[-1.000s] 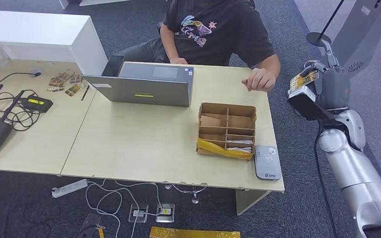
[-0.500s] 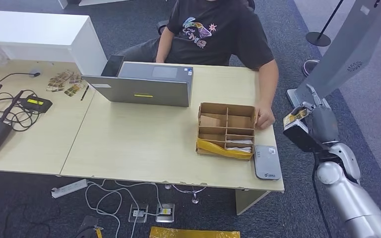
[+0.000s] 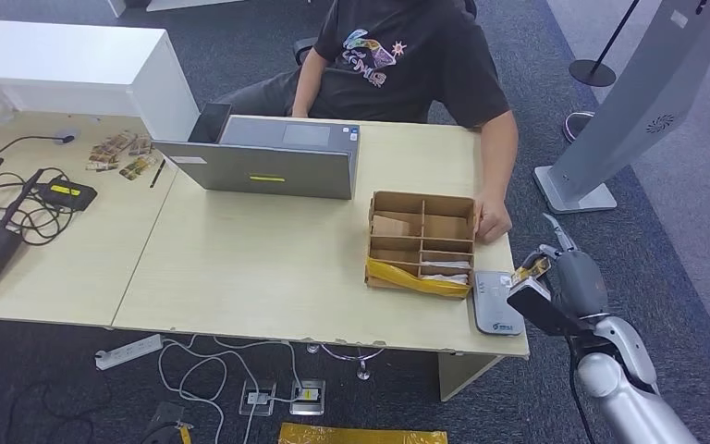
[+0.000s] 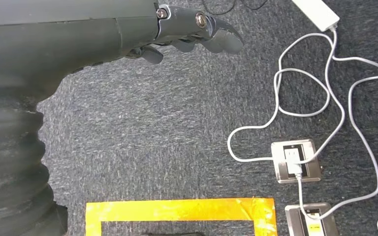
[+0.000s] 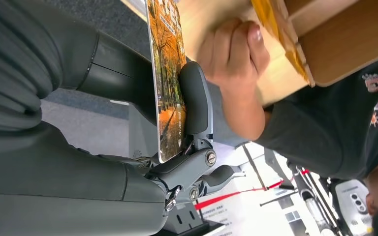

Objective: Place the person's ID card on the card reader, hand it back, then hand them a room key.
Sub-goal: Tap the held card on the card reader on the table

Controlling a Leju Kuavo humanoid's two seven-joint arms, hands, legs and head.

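The right hand (image 3: 555,277) sits at the lower right of the head view, just off the table's (image 3: 268,277) right edge and beside the grey reader (image 3: 497,302), which lies flat at the table's front right corner. It grips a card (image 3: 529,271) printed with orange autumn trees. In the right wrist view the card (image 5: 167,83) is seen at a steep slant, pressed between the thick thumb (image 5: 197,98) on one face and the fingers behind the other, so the hand (image 5: 177,162) is clamped on it. In the head view the card hangs just beside the reader's right edge, a little above it; whether it touches the reader cannot be told.

The person (image 3: 407,55) sits at the top centre, behind the table. Their hand (image 3: 492,222) rests on the tabletop against the right side of the cardboard box (image 3: 422,242), which stands just above the reader in the frame. The wrist view shows the same hand (image 5: 231,54) curled loosely beside the box corner (image 5: 295,39).

The left hand (image 4: 197,34) hangs over dark carpet (image 4: 152,137) at the upper part of its wrist view, fingers curled slightly and apart, holding nothing. A white cable (image 4: 334,88) loops across the carpet at the right of that frame.

A laptop (image 3: 268,157) sits at the upper middle of the table.
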